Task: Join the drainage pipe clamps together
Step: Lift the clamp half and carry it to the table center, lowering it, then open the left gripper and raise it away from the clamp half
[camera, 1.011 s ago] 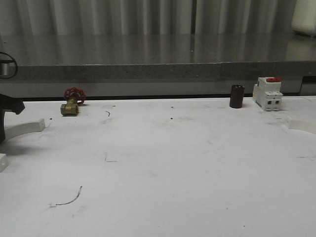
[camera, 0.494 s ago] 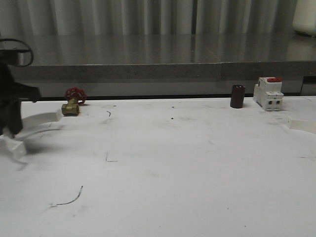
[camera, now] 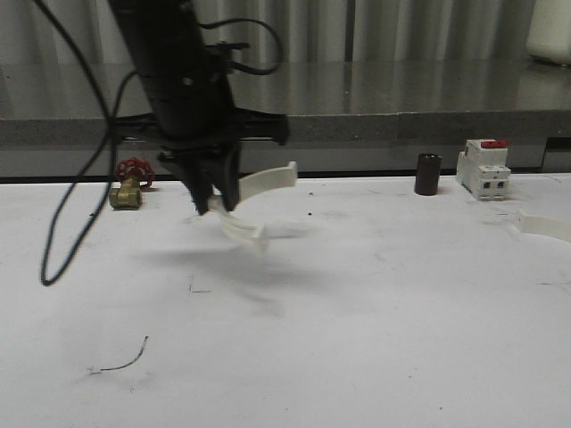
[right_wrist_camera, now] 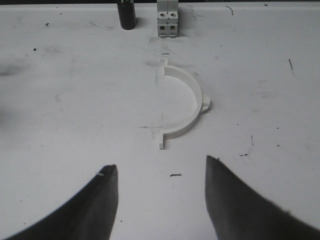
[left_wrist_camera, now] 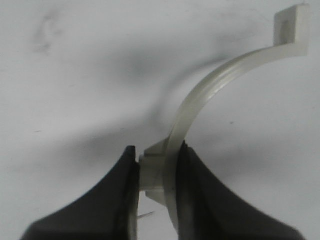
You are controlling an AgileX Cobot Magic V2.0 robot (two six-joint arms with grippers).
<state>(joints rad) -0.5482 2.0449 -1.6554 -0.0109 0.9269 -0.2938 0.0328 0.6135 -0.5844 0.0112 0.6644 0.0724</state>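
The white table (camera: pixel 357 339) spreads under everything, scuffed with dark marks. Above it, left of the breaker (camera: pixel 484 168), the black left arm (camera: pixel 174 80) reaches down with a cable looping off its side. Its left gripper (camera: pixel 211 203) is clamped on one drainage pipe clamp (camera: pixel 254 207), lifted off the table with its shadow below; in the left wrist view the fingers (left_wrist_camera: pixel 192 200) pinch the band at its middle lug, the curved strip (left_wrist_camera: pixel 210 95) rising away to a square end tab. The second clamp (right_wrist_camera: pixel 182 102) lies flat on the table just in front of the breaker (right_wrist_camera: pixel 167 20) in the right wrist view, open side turned away from its small lug; in the front view only its end (camera: pixel 544 226) shows, right of and nearer than the breaker. The right gripper (right_wrist_camera: pixel 161 195) hovers over it, jaws spread wide and holding nothing. A dark cylinder (camera: pixel 428 174) stands just left of the breaker. Far left of the breaker sits a brass valve (camera: pixel 130 185) with a red handwheel.
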